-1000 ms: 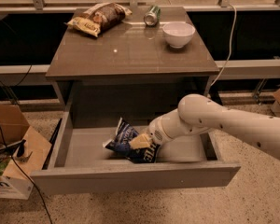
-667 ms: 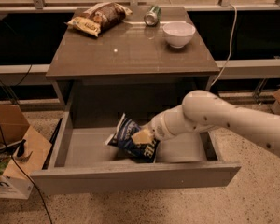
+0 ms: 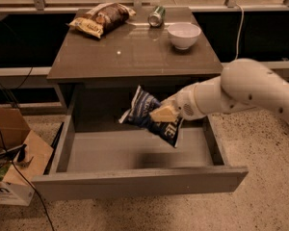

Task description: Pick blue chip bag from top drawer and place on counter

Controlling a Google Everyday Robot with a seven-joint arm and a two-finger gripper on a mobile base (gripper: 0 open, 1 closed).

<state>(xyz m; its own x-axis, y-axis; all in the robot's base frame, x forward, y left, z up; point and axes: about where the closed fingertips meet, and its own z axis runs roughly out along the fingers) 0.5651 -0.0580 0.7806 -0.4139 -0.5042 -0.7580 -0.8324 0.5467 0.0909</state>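
blue chip bag (image 3: 144,113) hangs in my claw (image 3: 162,115), pinched near its right side and tilted, its lower corner pointing down; it is in the air above the floor of the open top drawer (image 3: 135,183), touching none of its walls, and lower than the front edge of the surface (image 3: 135,57); my claw is clenched on the bag, and my white arm (image 3: 250,88) reaches in from the right; at the back of the surface lie a brown-and-yellow chip bag (image 3: 102,19) at the left, a green can (image 3: 157,16) on its side in the middle, and a white bowl (image 3: 184,35) at the right; an open cardboard box (image 3: 14,162) stands on the floor left of the drawer
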